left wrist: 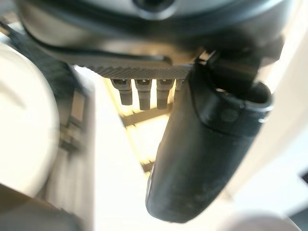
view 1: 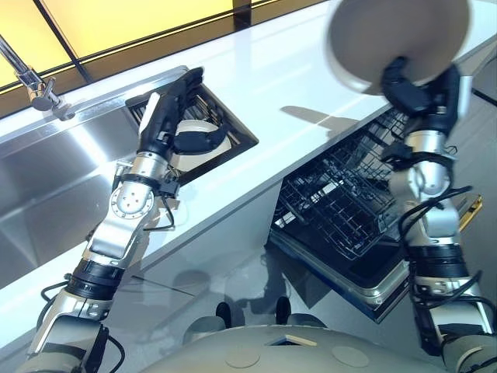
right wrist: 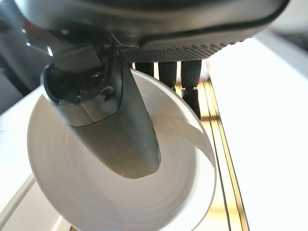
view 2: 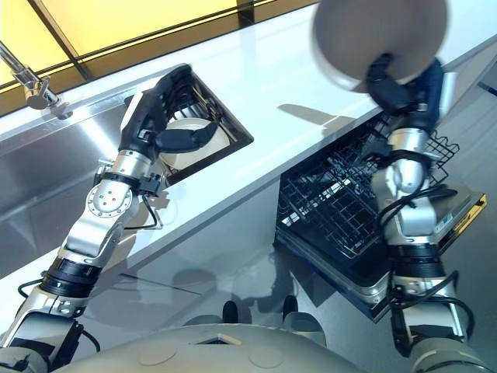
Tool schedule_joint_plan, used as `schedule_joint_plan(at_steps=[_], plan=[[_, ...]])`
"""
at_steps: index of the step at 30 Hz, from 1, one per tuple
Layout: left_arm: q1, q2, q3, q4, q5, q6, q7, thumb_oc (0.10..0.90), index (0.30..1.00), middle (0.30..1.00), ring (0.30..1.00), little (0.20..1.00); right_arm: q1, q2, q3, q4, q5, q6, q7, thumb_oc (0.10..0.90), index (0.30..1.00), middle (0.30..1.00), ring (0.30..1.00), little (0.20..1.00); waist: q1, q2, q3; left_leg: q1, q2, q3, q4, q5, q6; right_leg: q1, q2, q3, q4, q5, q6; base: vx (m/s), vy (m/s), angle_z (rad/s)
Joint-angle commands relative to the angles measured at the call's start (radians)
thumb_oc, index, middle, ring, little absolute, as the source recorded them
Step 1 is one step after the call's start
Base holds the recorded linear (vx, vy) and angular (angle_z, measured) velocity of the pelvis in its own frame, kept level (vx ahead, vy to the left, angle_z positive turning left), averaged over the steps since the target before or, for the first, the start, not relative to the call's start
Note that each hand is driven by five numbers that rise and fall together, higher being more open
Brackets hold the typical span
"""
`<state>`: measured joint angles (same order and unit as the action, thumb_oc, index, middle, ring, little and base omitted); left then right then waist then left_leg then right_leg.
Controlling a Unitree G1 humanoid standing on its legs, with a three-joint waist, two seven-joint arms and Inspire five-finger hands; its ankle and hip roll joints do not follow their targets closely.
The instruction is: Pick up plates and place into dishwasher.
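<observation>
- Glazed white ceramic, by the look of it: the plate point(view 1: 400, 35) is raised high in the right hand point(view 1: 415, 89), above the far edge of the white worktop point(view 1: 311, 85), beyond the open dishwasher rack point(view 1: 349, 198).
- I judge it stiff, smooth and breakable; the glaze could slide in a pinch, so the rim is the place to hold, thumb on one face and fingers on the other.
- That is how the right hand grips it now: the right wrist view shows the thumb point(right wrist: 120, 139) lying across the plate's hollow face and the fingers point(right wrist: 190, 79) behind its rim.
- More plates point(view 2: 190, 128) stand in a dark recessed rack point(view 2: 233, 132) set into the worktop beside the steel sink point(view 1: 54, 171).
- From the head views, the left hand point(view 1: 175, 116) reaches over that rack, fingers extended, thumb curved, grasping nothing.
- Its wrist view adds a pale plate edge point(left wrist: 19, 120) close alongside, untouched.
</observation>
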<state>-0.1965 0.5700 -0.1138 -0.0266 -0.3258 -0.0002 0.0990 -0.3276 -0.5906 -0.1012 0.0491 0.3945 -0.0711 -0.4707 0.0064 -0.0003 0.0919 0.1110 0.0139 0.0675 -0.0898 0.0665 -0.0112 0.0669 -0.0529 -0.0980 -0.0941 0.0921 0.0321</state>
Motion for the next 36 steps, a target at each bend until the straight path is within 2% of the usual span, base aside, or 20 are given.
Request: schedule_joint_plan(at_steps=[1,4,5,6,8,12,14,21,22,29,32,36], plan=[[-0.084,0.076,0.052,-0.021,-0.072,-0.074,0.000,0.800,0.900,0.900,0.900,0.900,-0.107,-0.096,-0.057,-0.017,-0.111,-0.114,-0.072,0.100,0.300,0.300,0.300,0.200,0.017,-0.024,-0.075,0.011,-0.029,-0.032,0.003,-0.055,0.010,0.071,0.027,-0.038,0.011,-0.056,0.019,0.08,-0.073,0.14],[-0.063,0.089,0.098,0.039,-0.152,-0.058,-0.014,0.800,0.900,0.900,0.900,0.900,-0.081,-0.201,-0.107,0.135,-0.173,-0.064,-0.142,0.100,0.300,0.300,0.300,0.200,0.021,-0.024,-0.070,0.016,-0.026,-0.041,0.003,-0.053,0.004,0.081,0.026,-0.049,0.017,-0.064,0.018,0.05,-0.069,0.15],[-0.063,0.089,0.098,0.039,-0.152,-0.058,-0.014,0.800,0.900,0.900,0.900,0.900,-0.081,-0.201,-0.107,0.135,-0.173,-0.064,-0.142,0.100,0.300,0.300,0.300,0.200,0.021,-0.024,-0.070,0.016,-0.026,-0.041,0.003,-0.053,0.004,0.081,0.026,-0.049,0.017,-0.064,0.018,0.11,-0.087,0.14],[-0.058,0.096,0.114,0.074,-0.194,-0.058,-0.031,0.800,0.900,0.900,0.900,0.900,-0.064,-0.245,-0.121,0.226,-0.197,-0.038,-0.142,0.100,0.300,0.300,0.300,0.200,0.022,-0.022,-0.067,0.018,-0.024,-0.046,0.003,-0.051,0.002,0.081,0.025,-0.056,0.029,-0.071,0.018,0.07,-0.088,0.12],[-0.057,0.103,0.128,0.094,-0.226,-0.056,-0.046,0.800,0.900,0.900,0.900,0.900,-0.040,-0.275,-0.129,0.301,-0.229,0.005,-0.147,0.100,0.300,0.300,0.300,0.200,0.022,-0.019,-0.059,0.022,-0.020,-0.052,0.003,-0.048,-0.002,0.083,0.024,-0.064,0.049,-0.084,0.016,0.09,-0.107,0.22],[-0.051,0.118,0.153,0.120,-0.248,-0.068,-0.050,0.800,0.900,0.900,0.900,0.900,0.009,-0.301,-0.128,0.380,-0.320,0.076,-0.113,0.100,0.300,0.300,0.300,0.200,0.021,-0.008,-0.036,0.025,-0.013,-0.065,0.003,-0.037,-0.008,0.075,0.022,-0.075,0.090,-0.107,0.008,0.08,-0.096,0.09],[-0.047,0.121,0.166,0.127,-0.255,-0.087,-0.044,0.800,0.900,0.900,0.900,0.900,0.029,-0.311,-0.121,0.402,-0.348,0.083,-0.136,0.100,0.300,0.300,0.300,0.200,0.021,0.001,-0.015,0.018,-0.008,-0.073,0.003,-0.025,-0.015,0.060,0.021,-0.081,0.116,-0.119,0.001,0.02,-0.085,0.04],[-0.051,0.113,0.195,0.146,-0.266,-0.140,-0.058,0.800,0.900,0.900,0.900,0.900,0.042,-0.312,-0.128,0.488,-0.340,0.139,-0.174,0.100,0.300,0.300,0.300,0.200,0.029,0.028,0.064,-0.053,0.003,-0.103,0.045,-0.001,-0.043,-0.001,0.014,-0.098,0.186,-0.151,-0.021,-0.04,-0.093,0.12],[-0.049,0.111,0.195,0.140,-0.268,-0.151,-0.061,0.800,0.900,0.900,0.900,0.900,0.035,-0.319,-0.116,0.510,-0.347,0.163,-0.169,0.100,0.300,0.300,0.300,0.200,0.037,0.034,0.085,-0.078,0.004,-0.115,0.068,0.003,-0.052,-0.013,0.011,-0.104,0.199,-0.156,-0.027,-0.01,-0.094,0.19],[-0.051,0.125,0.199,0.108,-0.296,-0.193,-0.056,0.800,0.900,0.900,0.900,0.900,-0.035,-0.368,-0.033,0.582,-0.420,0.207,-0.133,0.100,0.300,0.300,0.300,0.200,0.051,0.058,0.162,-0.167,0.004,-0.148,0.137,0.014,-0.071,-0.073,0.005,-0.108,0.242,-0.172,-0.040,-0.05,-0.071,0.10],[-0.100,0.164,0.181,0.092,-0.312,-0.219,-0.039,0.800,0.900,0.900,0.900,0.900,-0.138,-0.421,0.068,0.637,-0.489,0.269,-0.113,0.100,0.300,0.300,0.300,0.200,0.065,0.061,0.224,-0.229,0.008,-0.162,0.144,0.032,-0.075,-0.127,0.014,-0.100,0.259,-0.174,-0.044,-0.18,-0.107,-0.02],[-0.163,0.203,0.152,0.091,-0.334,-0.243,-0.023,0.800,0.900,0.900,0.900,0.900,-0.269,-0.468,0.194,0.690,-0.537,0.339,-0.108,0.100,0.300,0.300,0.300,0.200,0.078,0.062,0.270,-0.294,0.006,-0.172,0.148,0.044,-0.069,-0.193,0.021,-0.094,0.281,-0.172,-0.046,-0.17,-0.085,0.00]])
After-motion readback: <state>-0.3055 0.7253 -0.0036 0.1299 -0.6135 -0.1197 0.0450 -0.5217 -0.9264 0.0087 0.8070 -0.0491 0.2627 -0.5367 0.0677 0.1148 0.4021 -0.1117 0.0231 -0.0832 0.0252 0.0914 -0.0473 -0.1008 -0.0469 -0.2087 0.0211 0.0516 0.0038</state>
